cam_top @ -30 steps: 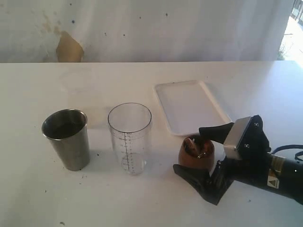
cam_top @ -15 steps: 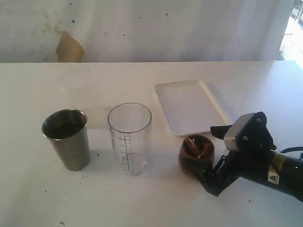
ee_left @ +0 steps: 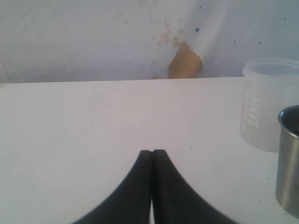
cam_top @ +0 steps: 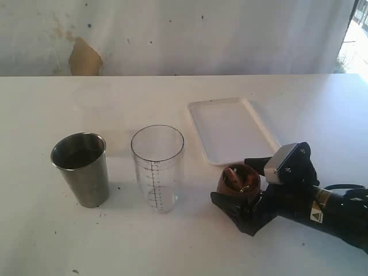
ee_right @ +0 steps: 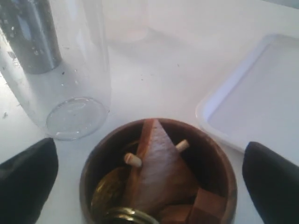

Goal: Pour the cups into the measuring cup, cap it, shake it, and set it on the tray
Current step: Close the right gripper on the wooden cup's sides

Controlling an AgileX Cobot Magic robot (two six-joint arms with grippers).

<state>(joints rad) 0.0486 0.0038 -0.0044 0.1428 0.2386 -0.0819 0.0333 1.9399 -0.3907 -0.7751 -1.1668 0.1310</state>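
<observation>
The dark brown wooden cup (cam_top: 238, 185) stands on the table right of centre, holding wood pieces and a brass ring. My right gripper (cam_top: 231, 180) is open, with one black finger on each side of the cup (ee_right: 212, 154) and gaps showing in the right wrist view (ee_right: 152, 182). The clear measuring cup (cam_top: 158, 167) with its printed scale stands upright to the left (ee_right: 70, 70). Further left is the steel tumbler (cam_top: 80, 169), whose edge shows in the left wrist view (ee_left: 289, 163). The white tray (cam_top: 230, 129) lies behind the wooden cup. My left gripper (ee_left: 152, 154) is shut on nothing, high over bare table.
A translucent plastic container (ee_left: 268, 109) printed "POT" stands behind the steel tumbler. A white wall with a brown patch (cam_top: 84, 57) bounds the far table edge. The tray's rim (ee_right: 219, 126) lies close beside the wooden cup.
My right gripper pulled back to the right half a second ago, then came left and lower again, so its fingers flank the wooden cup. The cups and tray have not moved.
</observation>
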